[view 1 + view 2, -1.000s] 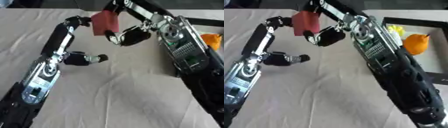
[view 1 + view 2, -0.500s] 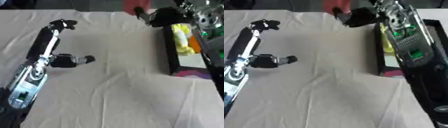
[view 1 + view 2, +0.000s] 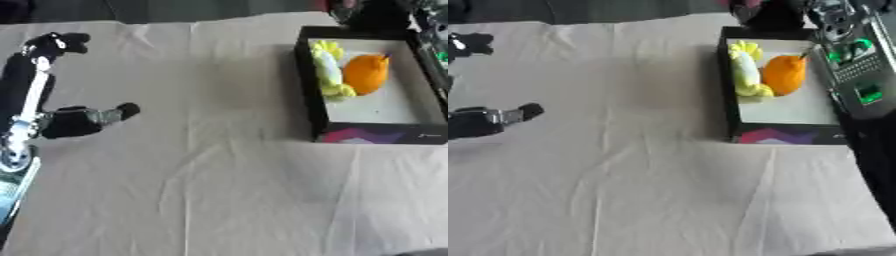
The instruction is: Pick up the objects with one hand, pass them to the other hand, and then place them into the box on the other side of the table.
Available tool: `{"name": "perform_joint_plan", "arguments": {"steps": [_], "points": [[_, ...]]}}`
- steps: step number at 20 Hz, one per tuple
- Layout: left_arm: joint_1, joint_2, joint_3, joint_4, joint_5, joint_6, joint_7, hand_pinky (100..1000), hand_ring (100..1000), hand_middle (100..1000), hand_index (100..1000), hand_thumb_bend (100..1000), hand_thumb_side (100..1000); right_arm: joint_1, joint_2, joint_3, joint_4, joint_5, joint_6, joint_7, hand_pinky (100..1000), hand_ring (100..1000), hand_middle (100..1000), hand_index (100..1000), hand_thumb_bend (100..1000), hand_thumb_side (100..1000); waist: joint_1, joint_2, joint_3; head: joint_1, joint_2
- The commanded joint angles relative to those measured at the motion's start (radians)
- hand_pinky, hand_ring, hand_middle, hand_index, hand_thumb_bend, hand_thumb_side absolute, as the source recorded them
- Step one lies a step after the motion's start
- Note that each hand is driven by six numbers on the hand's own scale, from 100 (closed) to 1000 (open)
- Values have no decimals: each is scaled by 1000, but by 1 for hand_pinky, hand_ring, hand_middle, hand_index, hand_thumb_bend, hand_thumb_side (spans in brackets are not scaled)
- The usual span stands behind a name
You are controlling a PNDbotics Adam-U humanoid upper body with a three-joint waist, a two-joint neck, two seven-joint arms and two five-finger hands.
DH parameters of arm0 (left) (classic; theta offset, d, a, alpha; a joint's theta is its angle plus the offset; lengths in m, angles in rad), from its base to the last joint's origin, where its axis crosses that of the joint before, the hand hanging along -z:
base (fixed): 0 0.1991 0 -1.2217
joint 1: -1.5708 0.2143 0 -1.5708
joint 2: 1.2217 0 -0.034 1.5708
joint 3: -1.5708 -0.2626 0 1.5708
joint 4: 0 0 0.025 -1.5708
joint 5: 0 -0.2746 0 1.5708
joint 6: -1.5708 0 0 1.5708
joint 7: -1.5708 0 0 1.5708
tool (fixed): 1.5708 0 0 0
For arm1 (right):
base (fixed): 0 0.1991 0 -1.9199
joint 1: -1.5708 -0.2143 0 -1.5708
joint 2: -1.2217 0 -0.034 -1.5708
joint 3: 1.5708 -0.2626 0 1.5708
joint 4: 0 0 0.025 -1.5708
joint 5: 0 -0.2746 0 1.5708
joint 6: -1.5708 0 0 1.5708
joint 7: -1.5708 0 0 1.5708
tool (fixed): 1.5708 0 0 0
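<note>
Red object (image 3: 739, 3) in right robot hand (image 3: 773, 14), above box (image 3: 730, 90)

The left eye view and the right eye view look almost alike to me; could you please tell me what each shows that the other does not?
Only the left eye view shows the left arm's long silver-and-black forearm running down the left edge. Only the right eye view shows the right arm's panel with green lights alongside the box. Both share the black box holding an orange object and a yellow-green object, the left robot hand at upper left, the beige cloth, and a dark robot hand with something red at the top edge.
</note>
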Motion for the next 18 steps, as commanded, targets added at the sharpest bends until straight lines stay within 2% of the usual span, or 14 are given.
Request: {"name": "perform_joint_plan", "arguments": {"steps": [1,4,7,16,18], "points": [[-7,34,22,-26,8,5,16,789,739,639,823,842,473,13,-60,-33,7,-9,3,-23,929,737,531,549,100,100,13,-42,-1,-30,-34],[-6,35,28,-30,12,9,24,789,738,638,823,841,471,38,-75,-44,14,-13,4,-35,929,738,531,550,100,100,16,-42,-1,-48,-56],[-5,36,34,-32,16,12,34,789,738,638,824,842,467,55,-87,-48,22,-14,4,-38,928,737,531,550,100,100,18,-43,-1,-57,-64],[-5,39,43,-36,21,15,50,789,739,639,824,841,466,101,-116,-56,54,-18,4,-40,924,739,534,554,100,100,21,-41,0,-69,-63],[-5,40,47,-36,22,17,54,789,739,639,825,840,466,111,-122,-55,67,-15,2,-34,923,749,554,579,100,100,22,-41,0,-67,-59]]}}
